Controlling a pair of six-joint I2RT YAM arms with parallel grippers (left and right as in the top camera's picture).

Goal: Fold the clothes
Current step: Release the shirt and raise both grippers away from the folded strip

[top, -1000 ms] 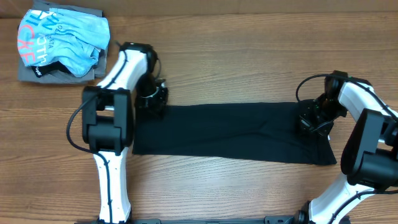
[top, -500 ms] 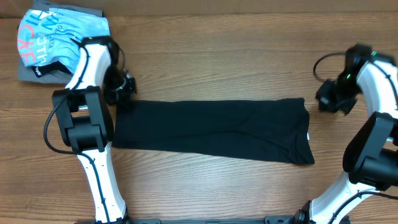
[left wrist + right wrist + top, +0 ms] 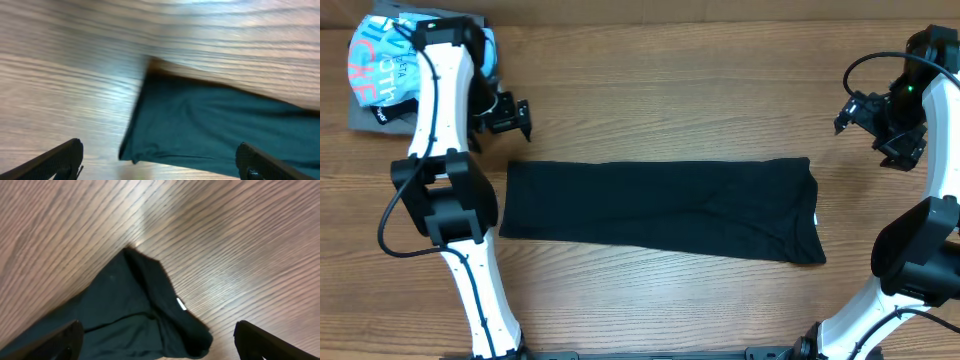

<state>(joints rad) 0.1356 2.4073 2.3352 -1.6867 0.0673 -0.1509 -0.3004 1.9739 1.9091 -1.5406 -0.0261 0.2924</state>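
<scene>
The clothes, a black T-shirt [image 3: 660, 210], lie as a long flat strip across the middle of the table. A small white label [image 3: 817, 218] shows at its right end. My left gripper [image 3: 527, 120] hangs open beyond the strip's far left corner, off the fabric. In the left wrist view the shirt's left end [image 3: 215, 125] lies below the open left gripper [image 3: 159, 150]. My right gripper [image 3: 870, 135] is open, up and to the right of the strip's right end. The right wrist view shows that end [image 3: 125, 315] and the label [image 3: 181, 304] under the open right gripper [image 3: 157, 330].
A light blue shirt with coral and white lettering [image 3: 405, 55] rests on a grey folded garment [image 3: 365, 118] at the far left corner, close behind my left arm. The table is wood-grained [image 3: 720, 90].
Both grippers have opened and let go of the strip's ends. The left one has moved away to the far left, the right one to the far right. The strip was dragged left and now lies still.
</scene>
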